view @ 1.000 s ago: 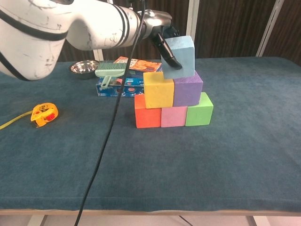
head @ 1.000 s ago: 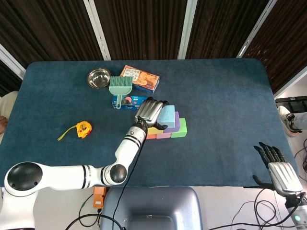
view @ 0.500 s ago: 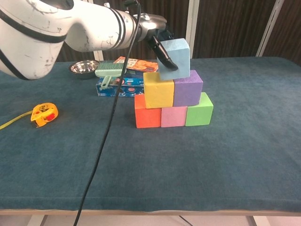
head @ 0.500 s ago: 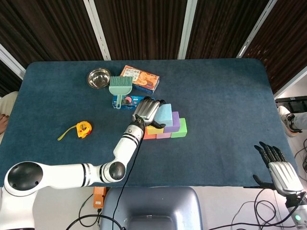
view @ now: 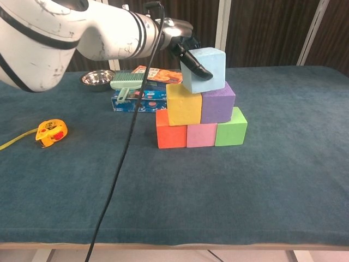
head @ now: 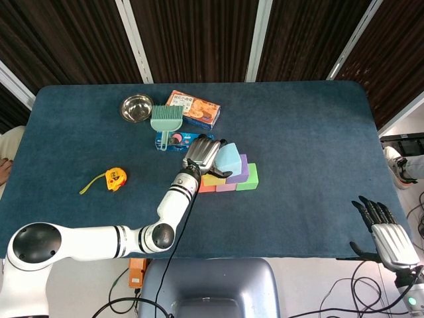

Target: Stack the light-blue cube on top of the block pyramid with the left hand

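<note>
My left hand holds the light-blue cube with dark fingers across its left face. The cube sits a little tilted over the seam between the yellow block and the purple block, touching or just above them. Below them lie the red block, pink block and green block in a row. My right hand hangs open off the table's near right corner.
Behind the pyramid lie a blue packet, a green brush, an orange box and a steel bowl. A yellow tape measure lies at the left. My left arm's cable hangs across the front.
The left hand has shifted the light-blue cube slightly left and lowered it, turning it more askew over the yellow and purple blocks. The right hand has not moved.
</note>
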You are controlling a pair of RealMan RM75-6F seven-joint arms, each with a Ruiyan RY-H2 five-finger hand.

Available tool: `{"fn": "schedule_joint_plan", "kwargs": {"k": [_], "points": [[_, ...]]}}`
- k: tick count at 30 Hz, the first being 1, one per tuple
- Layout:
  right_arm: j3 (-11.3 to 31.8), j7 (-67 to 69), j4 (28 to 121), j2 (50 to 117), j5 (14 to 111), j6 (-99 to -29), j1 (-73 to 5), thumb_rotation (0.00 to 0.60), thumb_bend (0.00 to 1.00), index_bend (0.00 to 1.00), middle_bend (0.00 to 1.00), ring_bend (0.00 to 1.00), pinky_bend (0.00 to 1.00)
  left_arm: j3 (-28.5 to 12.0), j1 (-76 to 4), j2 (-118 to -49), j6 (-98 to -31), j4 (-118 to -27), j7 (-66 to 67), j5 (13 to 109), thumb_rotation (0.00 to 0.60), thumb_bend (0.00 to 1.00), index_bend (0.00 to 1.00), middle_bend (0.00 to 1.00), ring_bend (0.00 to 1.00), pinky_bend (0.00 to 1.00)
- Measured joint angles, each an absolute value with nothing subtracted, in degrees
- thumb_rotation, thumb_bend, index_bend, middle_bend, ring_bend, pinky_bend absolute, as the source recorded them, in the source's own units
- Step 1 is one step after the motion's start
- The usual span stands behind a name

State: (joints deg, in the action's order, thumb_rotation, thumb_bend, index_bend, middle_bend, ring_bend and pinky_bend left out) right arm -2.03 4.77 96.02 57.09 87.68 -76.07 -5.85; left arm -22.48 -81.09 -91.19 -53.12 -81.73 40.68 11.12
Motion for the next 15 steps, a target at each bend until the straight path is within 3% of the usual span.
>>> {"fn": "schedule_joint_plan", "kwargs": {"k": [5,11,15], "points": [[-2.1,4.8,96.1,57.0,87.7,-76.1,-5.8,0.600,0.21,0.00,0.00,0.00,0.00,-22.1,-81.2,-91.1,-52.7,-81.7,40.7,10.9,0.406,0.16,0.55,0.48,0.33,0.19],[-2.0,4.8,96.1,57.0,87.6,-76.1,-5.8,0.600,0.21,0.00,0.00,0.00,0.00,-21.8,-81.1,-90.7,-51.8,-81.5,40.1,11.9,0.480,0.17,0.55,0.48,0.33,0.19],[-2.0,4.7,96.2,57.0,87.5,-76.0,-5.8,0.600,0.21,0.00,0.00,0.00,0.00,-21.7,-80.9,-90.4,-50.9,-81.5,39.2,13.4,0.489,0.17,0.55,0.48,0.32,0.18]]}}
